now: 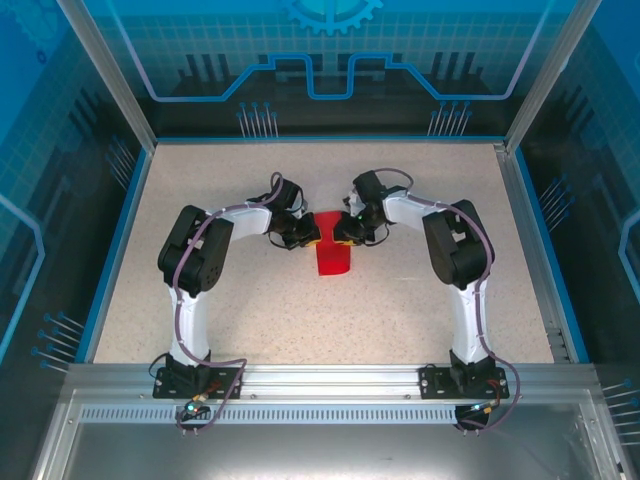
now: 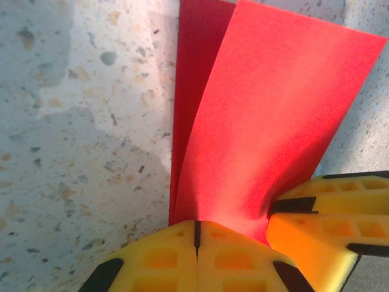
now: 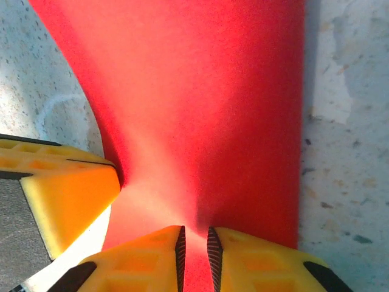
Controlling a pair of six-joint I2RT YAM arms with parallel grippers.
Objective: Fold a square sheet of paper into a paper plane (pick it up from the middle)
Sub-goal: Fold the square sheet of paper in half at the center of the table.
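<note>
The sheet point(image 2: 267, 121) is seen clamped by left gripper point(image 2: 196, 237), right gripper point(image 3: 194, 249) part open, at the wrists — from above, ringed by tabletop point(image 1: 420, 300).

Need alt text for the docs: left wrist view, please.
The left gripper, shut, pinches the near edge of the square sheet of paper, which extends away in two red layers over the speckled table. The right gripper's yellow fingers are part open alongside.

table point(image 1: 250, 300): speckled beige | on it: red paper sheet point(image 1: 332, 262), partly raised
</note>
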